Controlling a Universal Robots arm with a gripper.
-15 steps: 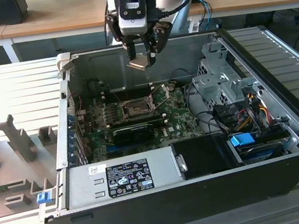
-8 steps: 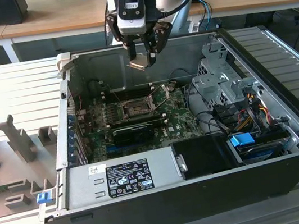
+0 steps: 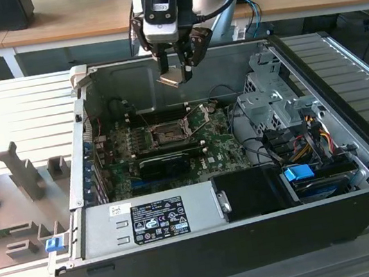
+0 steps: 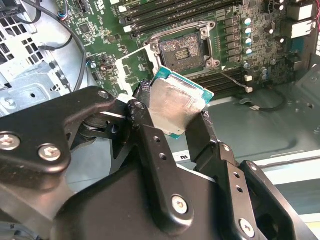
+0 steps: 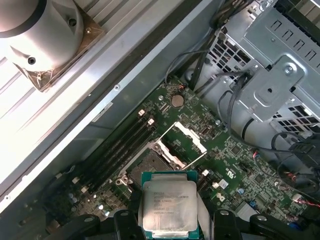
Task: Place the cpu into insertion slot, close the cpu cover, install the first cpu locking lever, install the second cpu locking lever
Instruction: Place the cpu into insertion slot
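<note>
My gripper hangs above the open computer case, shut on the cpu, a flat square chip with a dull silver top and green edge. In both wrist views the cpu sits clamped by its edges between the black fingers. Below it on the green board lies the insertion slot, dark and bare inside its silvery rim. The cpu cover stands swung open beside the slot. The cpu is held well above the slot, touching nothing else.
A black card lies just in front of the slot, with memory slots behind it. The power supply fills the case front, and a drive cage with cables stands on the exterior view's right. Grey fixtures rest outside the case.
</note>
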